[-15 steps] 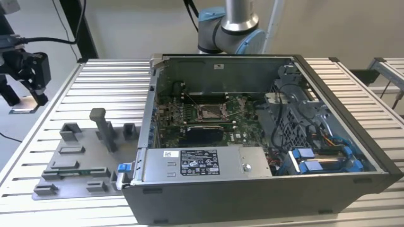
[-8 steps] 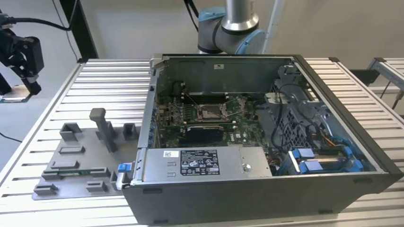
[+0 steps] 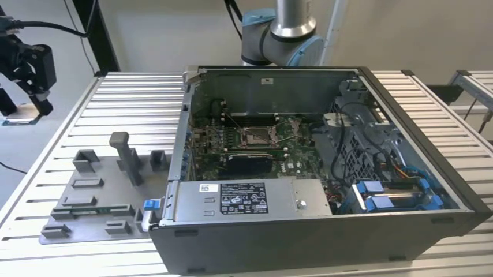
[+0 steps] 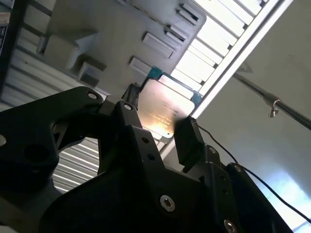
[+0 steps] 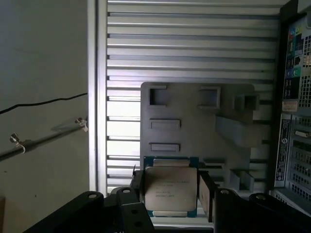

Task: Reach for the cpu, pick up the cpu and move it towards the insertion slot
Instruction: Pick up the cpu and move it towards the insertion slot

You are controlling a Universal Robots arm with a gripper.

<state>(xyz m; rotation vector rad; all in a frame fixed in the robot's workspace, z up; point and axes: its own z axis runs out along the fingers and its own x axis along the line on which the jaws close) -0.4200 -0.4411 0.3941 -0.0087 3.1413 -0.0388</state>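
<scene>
Gripper (image 5: 172,195): we saw one, its two fingers (image 5: 206,190) clamped on opposite edges of the cpu.
Cpu (image 5: 170,180): one, held above the grey tray (image 5: 194,128), metal top up.
Insertion slot (image 3: 258,136): one, inside the open computer case (image 3: 400,225).

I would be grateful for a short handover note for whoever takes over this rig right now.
The end effector is shut on the cpu, with a finger on each of two opposite edges.
The cpu is lifted clear of the grey fixture tray, at the exterior view's far left.
The insertion slot sits inside the open computer case and appears empty.
Done: reach and pick-up.
Left: the cpu is not yet near the insertion slot.
</scene>
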